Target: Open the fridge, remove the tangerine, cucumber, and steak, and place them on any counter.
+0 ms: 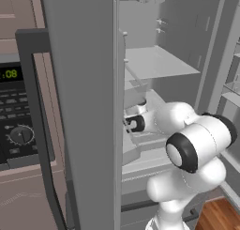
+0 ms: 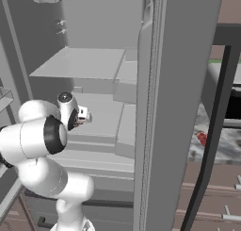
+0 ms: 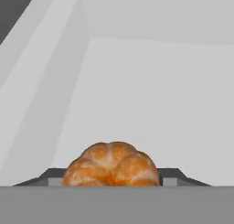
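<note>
Tangerine dead centre between my claw tips

My claw (image 3: pixel 112 183) straddles the tangerine (image 3: pixel 111 165) at bottom centre of the hand view, on the fridge (image 1: pixel 84 107) shelf; whether it is clenched yet, I cannot tell.

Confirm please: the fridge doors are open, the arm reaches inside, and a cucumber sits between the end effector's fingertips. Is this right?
Not quite. The thing between the end effector's fingertips is the tangerine, round and orange, as the hand view shows. The fridge is open and the arm reaches inside.
</note>
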Controlling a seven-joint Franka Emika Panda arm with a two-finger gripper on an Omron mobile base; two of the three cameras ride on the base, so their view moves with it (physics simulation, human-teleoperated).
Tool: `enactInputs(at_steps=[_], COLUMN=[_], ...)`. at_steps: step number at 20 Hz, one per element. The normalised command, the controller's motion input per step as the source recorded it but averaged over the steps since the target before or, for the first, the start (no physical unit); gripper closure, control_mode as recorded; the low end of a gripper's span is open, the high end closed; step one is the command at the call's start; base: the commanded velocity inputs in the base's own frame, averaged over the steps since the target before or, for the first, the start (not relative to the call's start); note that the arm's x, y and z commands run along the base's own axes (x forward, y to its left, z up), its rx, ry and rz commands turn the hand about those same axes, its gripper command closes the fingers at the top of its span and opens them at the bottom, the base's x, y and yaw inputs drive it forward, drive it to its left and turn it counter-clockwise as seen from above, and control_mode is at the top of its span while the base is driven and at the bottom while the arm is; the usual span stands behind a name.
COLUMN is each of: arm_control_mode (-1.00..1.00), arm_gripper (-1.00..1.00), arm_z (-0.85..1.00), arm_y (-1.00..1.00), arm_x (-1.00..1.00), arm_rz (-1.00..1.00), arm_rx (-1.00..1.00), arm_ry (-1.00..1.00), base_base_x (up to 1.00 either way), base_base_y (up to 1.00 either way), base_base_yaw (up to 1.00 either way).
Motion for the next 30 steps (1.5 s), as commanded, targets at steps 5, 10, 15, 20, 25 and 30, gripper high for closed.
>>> enactInputs(at_steps=[5,10,15,20,25,30], arm_control_mode=[-1.0,-1.0,-1.0,-1.0,-1.0,-1.0], arm_gripper=[1.0,1.0,1.0,1.0,1.0,1.0], arm_z=[0.41,1.0,1.0,0.97,0.43,0.01], arm_y=[-0.26,-0.51,-0.37,-0.19,-0.28,-0.3], arm_x=[-0.84,-0.91,-0.64,-0.77,-0.91,-0.72], arm_rz=[-0.05,-0.07,-0.08,-0.09,-0.05,-0.01], arm_rx=[0.08,0.14,0.04,-0.03,-0.09,-0.09], arm_ry=[-0.14,-0.23,-0.06,0.0,0.08,0.07], base_base_x=[0.0,0.0,0.0,0.0,0.0,0.0], base_base_y=[0.0,0.0,0.0,0.0,0.0,0.0], base_base_yaw=[0.0,0.0,0.0,0.0,0.0,0.0])
